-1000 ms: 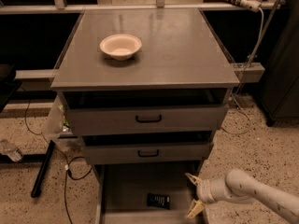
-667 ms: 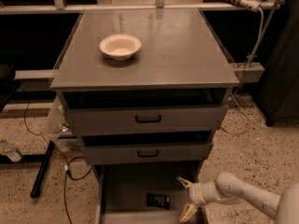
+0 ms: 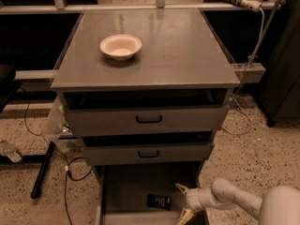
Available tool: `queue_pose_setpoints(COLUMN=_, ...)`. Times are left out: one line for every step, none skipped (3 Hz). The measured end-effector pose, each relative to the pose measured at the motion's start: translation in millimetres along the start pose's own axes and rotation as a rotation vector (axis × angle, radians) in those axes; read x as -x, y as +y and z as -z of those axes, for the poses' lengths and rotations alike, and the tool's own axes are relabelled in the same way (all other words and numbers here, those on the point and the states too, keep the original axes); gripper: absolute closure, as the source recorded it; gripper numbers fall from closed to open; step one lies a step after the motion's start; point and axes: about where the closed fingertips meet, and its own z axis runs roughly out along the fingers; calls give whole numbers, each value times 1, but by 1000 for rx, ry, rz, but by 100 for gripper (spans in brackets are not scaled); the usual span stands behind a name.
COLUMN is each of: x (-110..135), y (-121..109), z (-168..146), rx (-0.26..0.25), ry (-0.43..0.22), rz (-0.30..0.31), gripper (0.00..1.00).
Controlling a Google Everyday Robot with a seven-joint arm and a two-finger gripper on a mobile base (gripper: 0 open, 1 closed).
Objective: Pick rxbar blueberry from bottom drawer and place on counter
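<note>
The rxbar blueberry (image 3: 159,201) lies flat on the floor of the open bottom drawer (image 3: 126,191), a small dark bar near the drawer's front middle. My gripper (image 3: 183,202) comes in from the lower right, low over the drawer and just right of the bar. Its two pale fingers are spread open, one above and one below, with nothing between them. The counter (image 3: 178,55) is the broad grey cabinet top above.
A cream bowl (image 3: 121,46) stands on the counter's left back part. Two upper drawers with black handles (image 3: 149,120) stick out slightly above the bottom drawer. Cables and a black bar (image 3: 42,170) lie on the speckled floor at left.
My gripper has moved left over the bottom drawer, closer to the bar. The bar has not moved.
</note>
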Motion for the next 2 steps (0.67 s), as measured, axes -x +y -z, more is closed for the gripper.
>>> queue_pose_setpoints(x=5, y=-7, z=-13, rx=-23, ry=-8, rz=11, gripper=0)
queue_pose_setpoints(x=8, y=-20, z=-37, rx=-39, ry=-15, rz=7, gripper=0)
